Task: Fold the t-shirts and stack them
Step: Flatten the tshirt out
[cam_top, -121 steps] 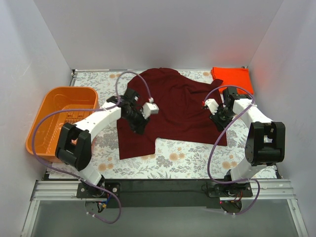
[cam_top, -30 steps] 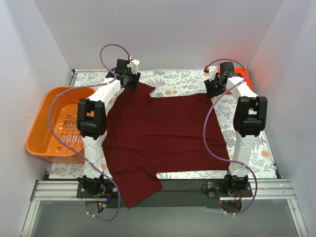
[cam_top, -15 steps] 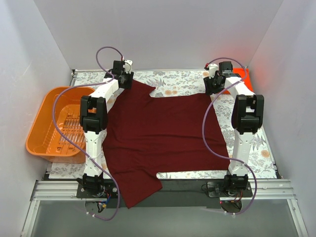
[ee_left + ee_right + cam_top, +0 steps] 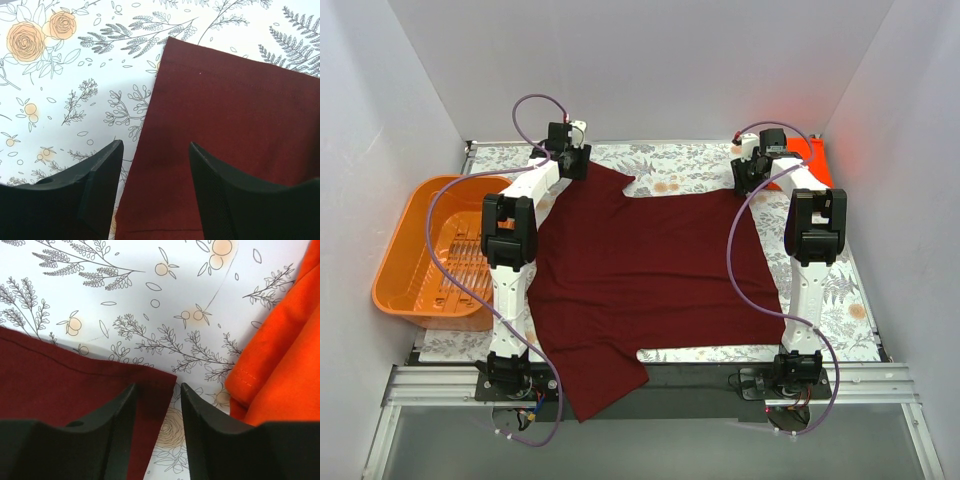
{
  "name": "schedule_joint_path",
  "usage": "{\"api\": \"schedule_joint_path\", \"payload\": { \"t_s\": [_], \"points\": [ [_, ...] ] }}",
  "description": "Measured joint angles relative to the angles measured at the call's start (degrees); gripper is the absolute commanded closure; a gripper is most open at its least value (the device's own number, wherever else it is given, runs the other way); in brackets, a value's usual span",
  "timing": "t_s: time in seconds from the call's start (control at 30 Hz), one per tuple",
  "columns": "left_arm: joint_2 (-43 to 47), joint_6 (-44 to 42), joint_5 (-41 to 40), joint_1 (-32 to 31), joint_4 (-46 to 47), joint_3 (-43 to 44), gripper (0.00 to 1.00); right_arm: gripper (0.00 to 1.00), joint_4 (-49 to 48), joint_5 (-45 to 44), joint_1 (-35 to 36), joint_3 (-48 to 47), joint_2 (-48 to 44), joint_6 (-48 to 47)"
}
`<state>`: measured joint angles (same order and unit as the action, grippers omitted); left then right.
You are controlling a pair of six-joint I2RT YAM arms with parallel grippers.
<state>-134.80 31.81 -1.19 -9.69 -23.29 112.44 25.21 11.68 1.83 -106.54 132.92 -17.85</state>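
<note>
The dark maroon t-shirt (image 4: 640, 270) lies spread flat on the floral table, its near part hanging over the front edge. My left gripper (image 4: 572, 160) is open over its far left corner (image 4: 220, 115), fingers apart with cloth between them. My right gripper (image 4: 750, 175) is open over the far right corner (image 4: 75, 385); its jaws straddle the cloth's edge. The folded orange-red t-shirt (image 4: 803, 160) lies at the far right corner of the table, and shows at the right of the right wrist view (image 4: 280, 360).
An orange plastic basket (image 4: 435, 250) stands off the table's left side. White walls close the back and both sides. Bare floral tablecloth (image 4: 685, 165) shows along the far edge between the two grippers.
Four seconds ago the shirt lay bunched mid-table with both grippers on it. It now lies spread flat, the arms stretched to the far corners. In the last second the grippers barely shifted.
</note>
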Motion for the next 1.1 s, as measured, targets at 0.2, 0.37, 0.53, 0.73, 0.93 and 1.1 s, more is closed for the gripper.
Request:
{"api": "schedule_joint_path", "payload": {
  "t_s": [0.2,0.37,0.53,0.73,0.93,1.1],
  "points": [
    [-0.6,0.2,-0.3,0.3,-0.2,0.7,0.44,0.99,-0.6,0.6,0.0,0.0,0.3,-0.1],
    [-4.7,0.3,0.1,0.3,-0.9,4.2,0.44,0.99,-0.9,0.3,0.0,0.0,0.3,-0.4],
    [-6.4,0.9,0.3,0.3,-2.1,5.4,0.44,0.99,-1.0,0.0,0.0,0.0,0.3,-0.6],
    [-6.8,2.1,0.3,0.3,-3.3,6.0,0.46,0.99,-1.1,-0.4,0.0,0.0,0.3,-1.0],
    [-7.2,4.9,1.3,0.4,-5.1,7.2,0.46,0.99,-1.3,-0.8,0.0,0.0,0.3,-1.6],
    [-5.9,6.6,1.6,0.5,-4.5,5.2,0.44,0.99,-1.3,-0.9,0.0,0.0,0.3,-1.8]
  ]
}}
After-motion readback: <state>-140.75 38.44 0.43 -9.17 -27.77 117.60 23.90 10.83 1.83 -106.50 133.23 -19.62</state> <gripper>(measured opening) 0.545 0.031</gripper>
